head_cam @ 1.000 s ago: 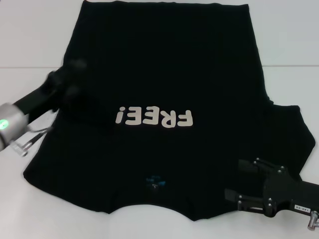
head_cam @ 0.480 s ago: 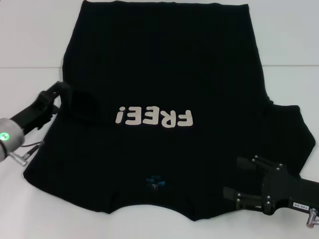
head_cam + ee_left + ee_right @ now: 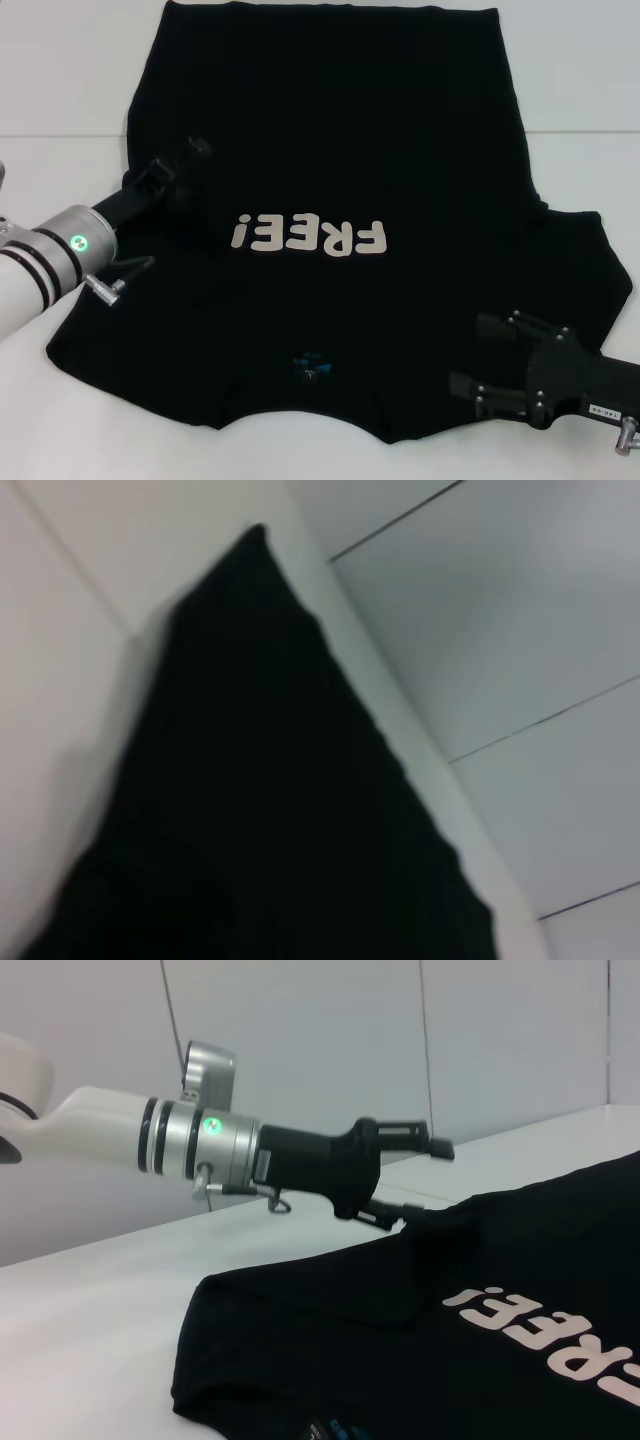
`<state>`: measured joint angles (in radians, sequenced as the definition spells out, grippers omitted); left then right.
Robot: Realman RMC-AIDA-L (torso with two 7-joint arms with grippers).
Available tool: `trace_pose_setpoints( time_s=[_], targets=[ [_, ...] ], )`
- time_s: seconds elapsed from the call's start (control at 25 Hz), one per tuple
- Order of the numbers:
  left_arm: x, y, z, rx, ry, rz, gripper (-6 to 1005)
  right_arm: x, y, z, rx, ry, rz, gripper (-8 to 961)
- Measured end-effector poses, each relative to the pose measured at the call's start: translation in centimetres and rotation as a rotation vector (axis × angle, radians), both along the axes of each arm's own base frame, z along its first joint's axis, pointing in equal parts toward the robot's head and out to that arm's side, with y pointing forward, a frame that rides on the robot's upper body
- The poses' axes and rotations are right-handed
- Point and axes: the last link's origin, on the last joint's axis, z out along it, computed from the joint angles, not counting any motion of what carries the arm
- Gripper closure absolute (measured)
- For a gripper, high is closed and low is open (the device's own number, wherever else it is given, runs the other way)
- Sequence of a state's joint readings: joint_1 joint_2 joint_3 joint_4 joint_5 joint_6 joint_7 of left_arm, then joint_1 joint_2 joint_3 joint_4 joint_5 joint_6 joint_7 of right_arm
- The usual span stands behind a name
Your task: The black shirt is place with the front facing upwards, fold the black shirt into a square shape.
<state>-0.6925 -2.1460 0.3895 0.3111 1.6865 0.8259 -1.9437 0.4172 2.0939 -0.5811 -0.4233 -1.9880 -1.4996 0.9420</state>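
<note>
"FREE!" (image 3: 307, 237) is printed in cream on the black shirt (image 3: 330, 130). The left gripper (image 3: 405, 1178) is held open over its edge; the right gripper (image 3: 478, 361), also open, is at the collar side.

black shirt (image 3: 330, 150) spread on the table (image 3: 60, 70); left hand (image 3: 185, 165) over its left edge, right hand (image 3: 490, 360) near-right.

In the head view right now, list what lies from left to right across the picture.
left gripper over the shirt's left side → cream "FREE!" lettering on the black shirt → right gripper near the shirt's lower right edge.
</note>
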Motion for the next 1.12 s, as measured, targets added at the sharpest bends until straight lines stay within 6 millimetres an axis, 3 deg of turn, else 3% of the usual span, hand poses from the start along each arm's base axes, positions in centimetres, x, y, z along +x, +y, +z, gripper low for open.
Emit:
trace_pose_setpoints(
  time_s=[0.24, 0.48, 0.76, 0.92, 1.12],
  targets=[
    [0.2, -1.4, 1.4, 0.016, -0.054, -0.117, 92, 0.2, 0.2, 0.2, 0.02, 0.003, -0.021, 40],
    [-0.2, -5.5, 3.9, 0.008, -0.054, -0.373, 92, 0.7, 1.5, 2.1, 0.044, 0.1, -0.195, 40],
    [-0.3, -11.8, 5.6, -0.058, 0.161, -0.831, 92, 1.4, 4.2, 7.9, -0.02, 0.13, -0.523, 40],
    [-1.4, -13.4, 5.0, -0.12, 0.317, -0.921, 92, 1.6, 5.1, 12.1, -0.09, 0.132, -0.749, 40],
    [-2.4, -13.9, 4.0, -0.183, 0.46, -0.975, 92, 2.0, 5.5, 16.4, -0.134, 0.143, -1.02, 41]
  ],
)
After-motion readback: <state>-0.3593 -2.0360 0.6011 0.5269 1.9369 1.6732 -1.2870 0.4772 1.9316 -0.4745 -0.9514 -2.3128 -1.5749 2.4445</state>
